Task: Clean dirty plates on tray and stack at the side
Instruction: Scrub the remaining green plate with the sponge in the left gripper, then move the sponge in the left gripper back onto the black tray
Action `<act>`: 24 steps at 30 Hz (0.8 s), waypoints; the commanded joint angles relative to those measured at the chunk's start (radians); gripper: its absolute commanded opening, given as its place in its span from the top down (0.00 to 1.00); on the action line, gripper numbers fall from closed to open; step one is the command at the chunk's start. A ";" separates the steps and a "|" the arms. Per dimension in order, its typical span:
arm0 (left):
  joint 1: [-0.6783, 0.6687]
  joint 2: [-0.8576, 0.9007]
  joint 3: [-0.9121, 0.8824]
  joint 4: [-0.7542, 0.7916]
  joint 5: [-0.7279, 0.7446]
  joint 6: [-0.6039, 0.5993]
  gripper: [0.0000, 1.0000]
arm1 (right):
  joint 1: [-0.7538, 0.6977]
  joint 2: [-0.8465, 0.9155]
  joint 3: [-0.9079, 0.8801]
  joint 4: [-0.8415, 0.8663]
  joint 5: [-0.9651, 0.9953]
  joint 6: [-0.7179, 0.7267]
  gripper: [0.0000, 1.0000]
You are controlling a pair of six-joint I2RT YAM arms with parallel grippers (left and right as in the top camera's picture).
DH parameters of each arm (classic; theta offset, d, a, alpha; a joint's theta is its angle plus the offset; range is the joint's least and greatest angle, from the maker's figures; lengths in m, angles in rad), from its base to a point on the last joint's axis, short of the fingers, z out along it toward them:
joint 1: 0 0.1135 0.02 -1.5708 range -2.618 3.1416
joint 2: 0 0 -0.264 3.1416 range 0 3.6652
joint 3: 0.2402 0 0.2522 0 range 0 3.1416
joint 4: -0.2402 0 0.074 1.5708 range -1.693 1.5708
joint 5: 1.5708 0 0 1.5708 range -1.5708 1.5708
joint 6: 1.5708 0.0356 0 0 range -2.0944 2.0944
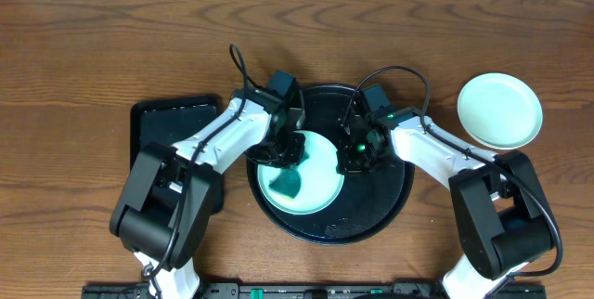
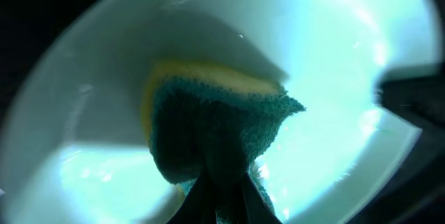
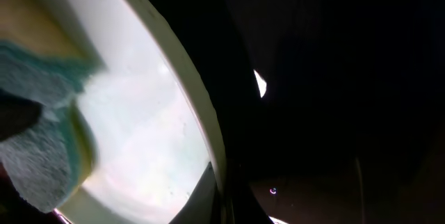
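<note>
The left gripper is clamped on a coarse green-and-yellow sponge, pressed into a smooth, round pale-mint plate on the glossy black round tray. The right gripper, jaws together, sits at that plate's right rim. A second plate lies right of the tray.

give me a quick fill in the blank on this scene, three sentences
1. The left gripper presses a green ___ onto the plate.
2. That plate sits on the round black ___.
3. The other plate lies on the table on the robot's ___ side.
Missing words: sponge; tray; right.
</note>
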 commanded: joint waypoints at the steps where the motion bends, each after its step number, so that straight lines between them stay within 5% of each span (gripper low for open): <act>1: -0.007 0.026 -0.018 0.031 0.196 0.024 0.93 | 0.011 0.034 -0.037 -0.020 0.033 -0.008 0.98; 17: 0.133 -0.198 0.050 -0.012 0.186 -0.125 0.93 | 0.011 0.034 -0.037 -0.019 0.033 -0.013 0.98; 24: 0.244 -0.393 0.060 -0.142 -0.179 -0.183 0.93 | 0.011 0.034 -0.037 -0.017 0.010 -0.036 0.99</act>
